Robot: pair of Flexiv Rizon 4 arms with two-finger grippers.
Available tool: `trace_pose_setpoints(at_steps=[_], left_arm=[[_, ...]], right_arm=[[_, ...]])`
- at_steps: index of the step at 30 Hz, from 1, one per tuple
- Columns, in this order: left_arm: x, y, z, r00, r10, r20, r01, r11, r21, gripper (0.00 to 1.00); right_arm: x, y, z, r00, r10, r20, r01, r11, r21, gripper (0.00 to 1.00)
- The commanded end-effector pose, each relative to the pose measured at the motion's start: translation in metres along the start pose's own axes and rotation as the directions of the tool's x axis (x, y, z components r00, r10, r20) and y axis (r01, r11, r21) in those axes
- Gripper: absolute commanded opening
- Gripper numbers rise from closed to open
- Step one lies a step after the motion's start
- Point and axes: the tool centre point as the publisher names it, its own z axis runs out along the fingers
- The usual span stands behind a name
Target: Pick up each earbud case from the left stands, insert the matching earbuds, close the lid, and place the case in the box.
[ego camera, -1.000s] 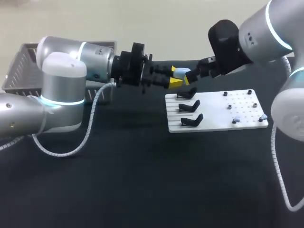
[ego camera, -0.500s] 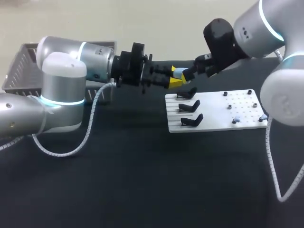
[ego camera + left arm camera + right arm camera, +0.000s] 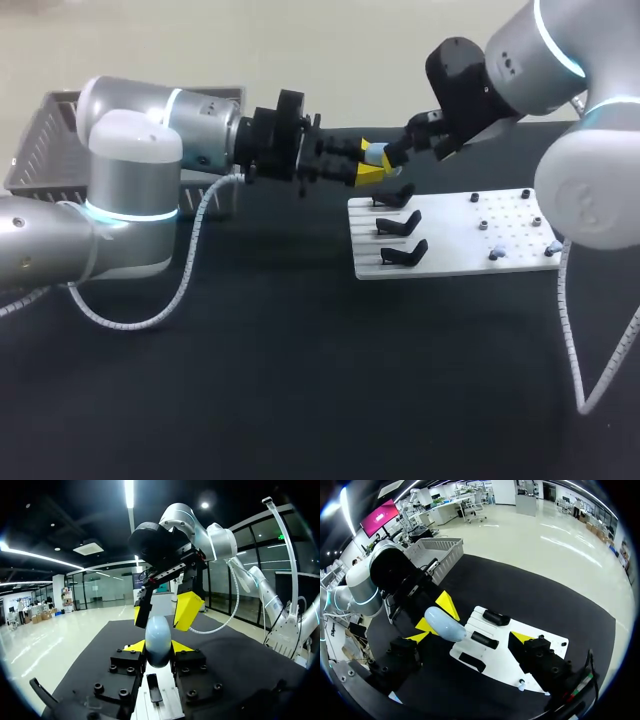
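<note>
so over the last second the right arm (image 3: 520, 60) has swung down and in toward the middle, bringing its jaws right up to the case (image 3: 376, 153), while the left arm (image 3: 130, 190) hasn't budged. The left jaws are clamped on the pale blue case from both sides, holding it up off the table (image 3: 300, 380) near the end of the white board (image 3: 455, 240) where the black stands (image 3: 400, 225) are. The right jaws are spread wide, one yellow tip on either side of the case's free end, not touching it as far as I can see. The lid looks shut to me, and my guess is the right side is about to work on it. What worries me is that the case is smooth and rounded and only gripped at one end, so if the right jaws close off-centre or shove it, it could twist or pop out and drop. The two sets of tips are also very close and could bump. The basket (image 3: 40, 130) sits well off to the left
</note>
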Motion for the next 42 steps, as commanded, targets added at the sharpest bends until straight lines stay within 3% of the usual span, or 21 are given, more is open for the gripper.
trace_pose_setpoints(at_steps=[1, 14, 34, 42], left_arm=[[0.001, 0.001, 0.000, 1.000, 0.001, 0.001, -0.001, 1.000, 0.000, 0.00], [0.001, 0.001, 0.000, 1.000, 0.001, 0.001, -0.001, 1.000, 0.000, 0.00], [0.001, 0.001, 0.000, 1.000, 0.001, 0.001, -0.001, 1.000, 0.000, 0.00], [0.001, 0.001, 0.000, 1.000, 0.001, 0.001, -0.001, 1.000, 0.000, 0.00]], right_arm=[[0.000, 0.000, -0.002, 1.000, 0.002, 0.012, -0.002, 1.000, 0.000, 1.00], [-0.002, 0.002, -0.014, 0.999, -0.002, 0.037, 0.002, 1.000, 0.006, 1.00], [-0.004, -0.005, 0.002, 1.000, 0.013, -0.005, -0.013, 1.000, 0.009, 1.00], [-0.007, -0.006, -0.012, 0.999, 0.013, 0.036, -0.014, 1.000, 0.028, 1.00]])
